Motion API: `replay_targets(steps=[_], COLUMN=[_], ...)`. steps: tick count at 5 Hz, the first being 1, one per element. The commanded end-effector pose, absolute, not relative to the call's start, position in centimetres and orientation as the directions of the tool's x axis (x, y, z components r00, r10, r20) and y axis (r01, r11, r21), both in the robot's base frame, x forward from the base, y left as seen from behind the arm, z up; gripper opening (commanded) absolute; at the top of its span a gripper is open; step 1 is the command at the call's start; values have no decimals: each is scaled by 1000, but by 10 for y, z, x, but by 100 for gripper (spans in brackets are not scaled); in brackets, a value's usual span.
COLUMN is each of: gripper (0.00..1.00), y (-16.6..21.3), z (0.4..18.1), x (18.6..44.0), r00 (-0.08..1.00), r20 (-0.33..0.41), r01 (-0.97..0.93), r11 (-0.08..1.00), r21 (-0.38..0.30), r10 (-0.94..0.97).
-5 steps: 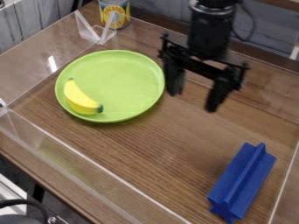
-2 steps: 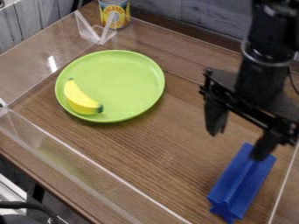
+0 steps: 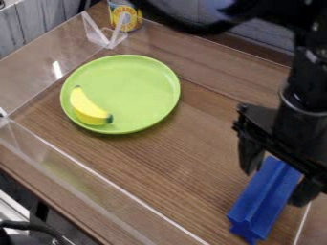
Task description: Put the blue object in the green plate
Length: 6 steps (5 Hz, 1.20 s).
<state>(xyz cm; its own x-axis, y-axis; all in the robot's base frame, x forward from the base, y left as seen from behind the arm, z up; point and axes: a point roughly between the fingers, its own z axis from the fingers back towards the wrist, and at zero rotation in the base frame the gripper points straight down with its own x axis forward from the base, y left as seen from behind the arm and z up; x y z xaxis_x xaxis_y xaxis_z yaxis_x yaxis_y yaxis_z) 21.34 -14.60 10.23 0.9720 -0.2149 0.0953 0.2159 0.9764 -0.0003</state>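
Gripper (image 3: 280,173), jaws spread wide and empty, stood over the blue object's (image 3: 261,204) upper end, apparently aligning to grasp, well right of the green plate (image 3: 141,88).

We note a wooden table (image 3: 153,163) with a brown grained top, covered or enclosed by clear plastic sheeting (image 3: 76,158) whose low walls run along the near and left edges and catch pale reflections. Light falls evenly from above, giving a soft sheen on the surface. At the far left corner we see a yellow can (image 3: 122,13) beside a clear upright panel. Behind the table lies a grey, blurred backdrop; its details cannot be made out.
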Motion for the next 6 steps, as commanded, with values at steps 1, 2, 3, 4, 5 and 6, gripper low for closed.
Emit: replay_targets(steps=[1,2,3,4,5,6], gripper=[100,100,100,100,100,100], y=[-150,-153,-155,-155,-155,-154], z=[102,94,84,74,68,63], x=[215,215,216,217,218,220], r00=[965,961,957,953,951,949], r20=[140,152,166,183,199,211], r01=[228,239,248,253,250,249], r11=[974,971,968,966,967,967], r21=[-17,-26,-37,-42,-51,-58], r10=[-224,-233,-239,-242,-236,-232])
